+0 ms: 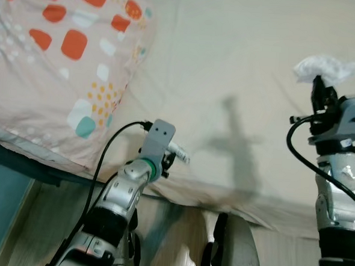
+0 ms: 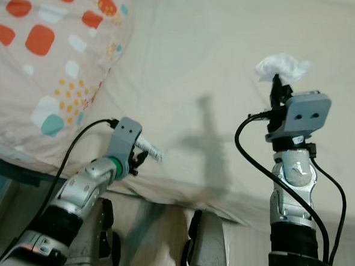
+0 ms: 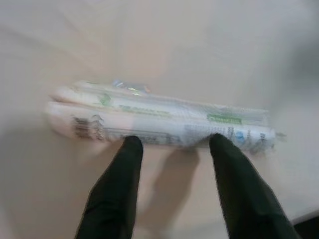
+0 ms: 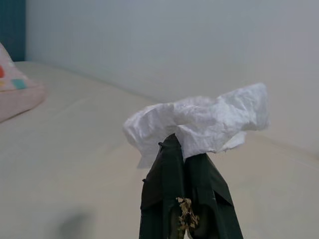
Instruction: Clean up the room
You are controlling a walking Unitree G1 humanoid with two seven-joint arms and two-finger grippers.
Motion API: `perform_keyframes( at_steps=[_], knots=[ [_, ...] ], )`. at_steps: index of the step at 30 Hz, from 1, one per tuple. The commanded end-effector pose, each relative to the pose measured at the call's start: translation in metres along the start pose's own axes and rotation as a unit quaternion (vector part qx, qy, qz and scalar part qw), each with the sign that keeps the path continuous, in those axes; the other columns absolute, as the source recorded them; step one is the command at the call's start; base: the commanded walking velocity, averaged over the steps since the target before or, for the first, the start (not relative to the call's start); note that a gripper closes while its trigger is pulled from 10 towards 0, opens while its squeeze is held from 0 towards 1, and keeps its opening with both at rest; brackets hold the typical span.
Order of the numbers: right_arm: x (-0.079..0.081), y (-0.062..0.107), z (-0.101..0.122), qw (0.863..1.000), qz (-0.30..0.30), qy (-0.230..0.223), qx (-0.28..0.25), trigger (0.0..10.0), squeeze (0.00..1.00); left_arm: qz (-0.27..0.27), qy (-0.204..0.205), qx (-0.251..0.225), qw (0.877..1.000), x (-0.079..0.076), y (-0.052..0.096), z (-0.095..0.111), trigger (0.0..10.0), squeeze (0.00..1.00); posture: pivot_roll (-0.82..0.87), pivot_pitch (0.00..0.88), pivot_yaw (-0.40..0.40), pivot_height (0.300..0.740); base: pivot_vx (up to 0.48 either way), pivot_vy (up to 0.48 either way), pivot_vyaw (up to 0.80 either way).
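Left eye view: wrinkled cream bedsheet [image 1: 229, 70], soft spotted pink pillow [image 1: 55, 59]. Right gripper [image 4: 185, 149] — raised, pinched tight on a crumpled white tissue [image 4: 199, 122]. Left gripper [image 3: 174, 144] spread wide, fingertips at a long crinkly plastic packet [image 3: 164, 122] lying on the sheet.

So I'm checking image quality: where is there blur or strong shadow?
Left wrist view: the long clear plastic-wrapped packet is blurred, its print unreadable. Left eye view: a dark arm shadow falls on the cream bed sheet. Right wrist view: the crumpled white tissue is fairly sharp.
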State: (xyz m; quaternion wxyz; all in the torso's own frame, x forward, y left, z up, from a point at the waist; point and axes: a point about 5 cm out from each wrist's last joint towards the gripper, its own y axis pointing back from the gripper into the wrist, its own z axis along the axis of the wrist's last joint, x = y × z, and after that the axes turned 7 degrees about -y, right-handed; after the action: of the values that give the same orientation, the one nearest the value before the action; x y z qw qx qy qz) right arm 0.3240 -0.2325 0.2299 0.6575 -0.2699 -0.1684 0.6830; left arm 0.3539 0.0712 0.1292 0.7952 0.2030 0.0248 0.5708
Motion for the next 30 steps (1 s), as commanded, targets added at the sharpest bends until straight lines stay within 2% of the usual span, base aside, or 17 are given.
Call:
perform_keyframes(
  at_steps=[1,6,8,10,11,12,13,14,15,16,17,18,23,30],
  knots=[
    [0.008,0.010,-0.012,1.000,0.006,-0.011,0.021,10.0,0.00,-0.002,0.015,0.031,0.999,-0.005,-0.003,-0.012,10.0,1.00,0.02,0.166,0.039,0.595,0.000,0.000,0.00],
    [0.013,0.009,-0.011,1.000,0.007,-0.020,0.022,10.0,0.00,0.008,0.011,0.051,0.999,-0.006,-0.007,-0.017,10.0,1.00,0.02,0.164,0.043,0.595,0.000,0.000,0.00],
    [0.016,0.008,-0.009,0.999,0.007,-0.023,0.023,10.0,0.00,0.012,0.023,0.064,0.998,-0.008,-0.009,-0.020,10.0,1.00,0.02,0.161,0.046,0.595,0.000,0.000,0.00],
    [0.020,0.007,-0.005,0.999,0.006,-0.026,0.026,10.0,0.00,0.002,0.098,0.095,0.991,-0.015,-0.014,-0.024,10.0,1.00,0.02,0.161,0.046,0.595,0.000,0.000,0.00],
    [0.020,0.007,-0.005,0.999,0.006,-0.026,0.026,10.0,0.00,0.002,0.098,0.095,0.991,-0.015,-0.014,-0.024,10.0,1.00,0.02,0.161,0.046,0.595,0.000,0.000,0.00],
    [0.021,0.007,-0.003,0.999,0.005,-0.028,0.029,10.0,0.00,-0.002,0.134,0.105,0.985,-0.018,-0.016,-0.025,10.0,1.00,0.01,0.160,0.053,0.595,0.000,0.000,0.00],
    [0.022,0.008,-0.003,0.999,0.005,-0.029,0.032,10.0,0.00,-0.010,0.188,0.109,0.976,-0.020,-0.018,-0.022,10.0,1.00,0.01,0.161,0.056,0.595,0.000,0.000,0.00],
    [0.022,0.008,-0.003,0.999,0.005,-0.029,0.032,10.0,0.00,-0.010,0.188,0.109,0.976,-0.020,-0.018,-0.022,10.0,1.00,0.01,0.161,0.056,0.595,0.000,0.000,0.00],
    [0.023,0.009,-0.003,0.999,0.005,-0.031,0.034,10.0,0.00,-0.017,0.240,0.107,0.965,-0.021,-0.020,-0.017,10.0,1.00,0.01,0.166,0.060,0.595,0.000,0.000,0.00],
    [0.024,0.009,-0.004,0.999,0.005,-0.033,0.035,10.0,0.00,-0.027,0.280,0.102,0.954,-0.022,-0.021,-0.013,10.0,0.89,0.00,0.166,0.063,0.595,0.000,0.000,0.00],
    [0.024,0.009,-0.004,0.999,0.005,-0.033,0.035,10.0,0.00,-0.027,0.280,0.102,0.954,-0.022,-0.021,-0.013,10.0,0.89,0.00,0.166,0.063,0.595,0.000,0.000,0.00],
    [0.025,0.010,-0.004,0.999,0.005,-0.034,0.036,10.0,0.00,-0.032,0.307,0.098,0.946,-0.022,-0.022,-0.008,10.0,0.01,0.00,0.170,0.068,0.595,0.000,0.000,0.00],
    [0.027,0.011,-0.006,0.999,0.001,-0.037,0.036,10.0,0.00,-0.040,0.355,0.090,0.930,-0.025,-0.026,0.005,10.0,0.00,0.00,0.173,0.078,0.595,0.000,0.000,0.00],
    [0.030,0.014,-0.005,0.998,0.000,-0.038,0.043,10.0,0.00,-0.045,0.364,0.091,0.926,-0.033,-0.029,0.014,10.0,0.00,-0.01,0.187,0.096,0.595,0.000,0.000,0.00]
  ],
)
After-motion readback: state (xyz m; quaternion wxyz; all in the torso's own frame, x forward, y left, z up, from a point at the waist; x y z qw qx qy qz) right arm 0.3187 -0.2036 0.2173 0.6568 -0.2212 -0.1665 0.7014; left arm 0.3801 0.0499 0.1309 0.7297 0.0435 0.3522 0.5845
